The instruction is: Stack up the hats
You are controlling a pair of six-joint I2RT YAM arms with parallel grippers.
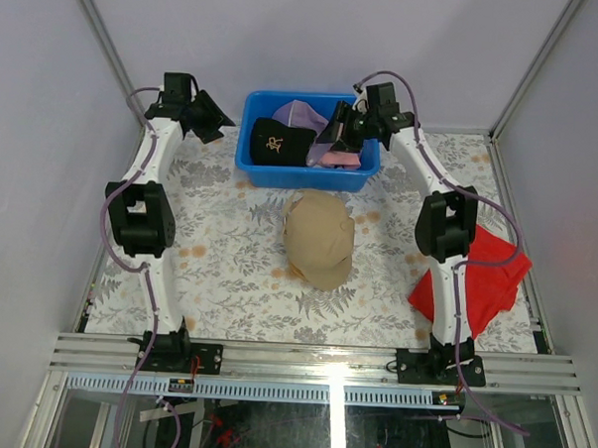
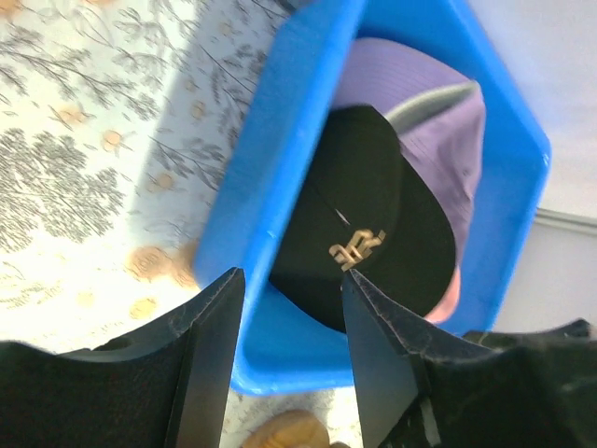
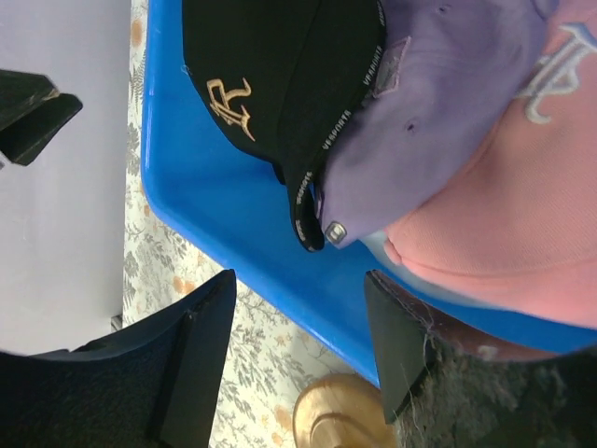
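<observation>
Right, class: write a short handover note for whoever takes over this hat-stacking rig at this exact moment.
Left gripper: open, empty, beside the left end of the blue bin.
Right gripper: open, empty, over the bin's right end, above the pink cap.
Hats: tan cap alone on the table in front of the bin; black cap, lavender cap and pink cap overlapping inside the bin.
Done: nothing stacked on the tan cap yet.
Left: probably lift the three binned caps onto the tan one.
</observation>
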